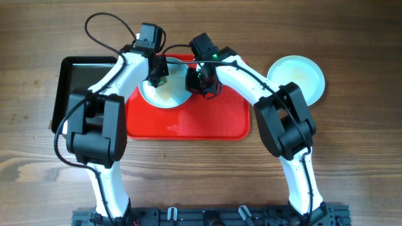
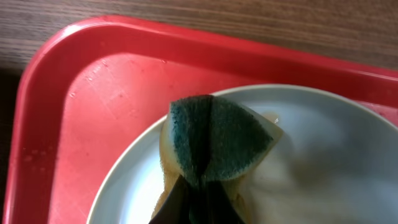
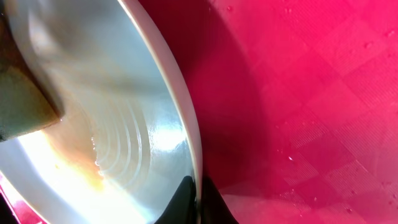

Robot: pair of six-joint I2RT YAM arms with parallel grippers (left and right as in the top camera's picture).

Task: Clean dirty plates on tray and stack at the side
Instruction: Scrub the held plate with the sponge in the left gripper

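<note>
A plate with a pale blue rim sits tilted on the red tray, near its back left. My right gripper is shut on the plate's right rim, holding it tilted up. My left gripper is shut on a sponge, green scouring side up and yellow below, pressed on the plate's surface. Wet streaks and faint orange-brown sauce show on the plate. Another plate lies on the table to the right of the tray.
A black tray stands to the left of the red tray, partly under my left arm. The wooden table surrounds both. Water drops dot the red tray.
</note>
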